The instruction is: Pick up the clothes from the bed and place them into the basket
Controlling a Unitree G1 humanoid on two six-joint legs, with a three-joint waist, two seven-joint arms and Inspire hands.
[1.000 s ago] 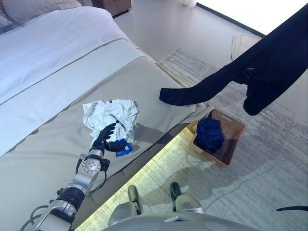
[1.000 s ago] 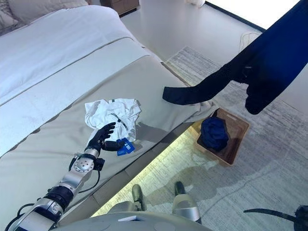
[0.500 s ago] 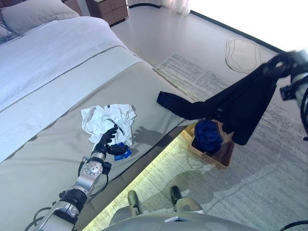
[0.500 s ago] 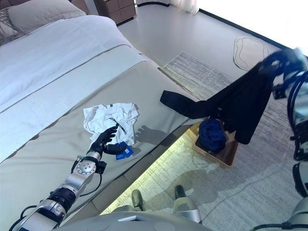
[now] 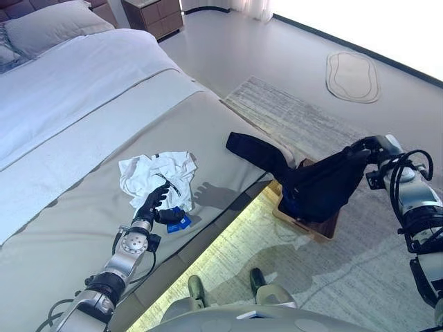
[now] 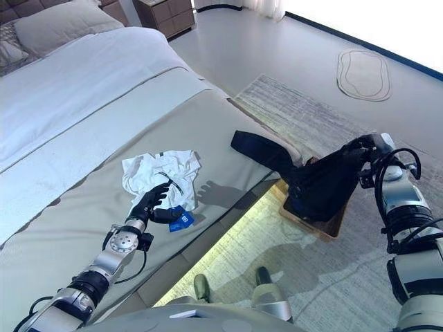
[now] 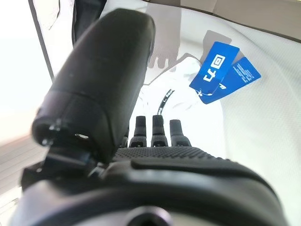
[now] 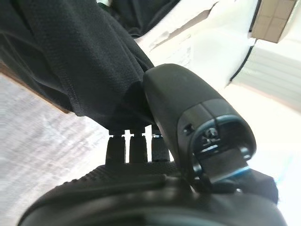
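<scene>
Matt black cloth garment (image 5: 325, 187), crumpled white cloth (image 5: 158, 174) with glossy blue paper tags (image 5: 178, 220), wooden basket (image 5: 311, 227).

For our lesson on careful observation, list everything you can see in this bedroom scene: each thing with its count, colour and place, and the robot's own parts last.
Bed: one, white and beige, on the left.
Pillows: at least two, grey, at the bed's head.
White garment: one, white, crumpled on the bed.
Tags: two, blue, beside the white garment.
Black garment: one, black, stretched from the bed's edge over the basket.
Basket: one, brown, on the rug beside the bed.
Rug: one, grey, under the basket.
Small mat: one, pale, on the far floor.
Nightstand: one, brown, beyond the bed.
Left robot hand: dark, at the white garment.
Right robot hand: dark, gripping the black garment.
</scene>
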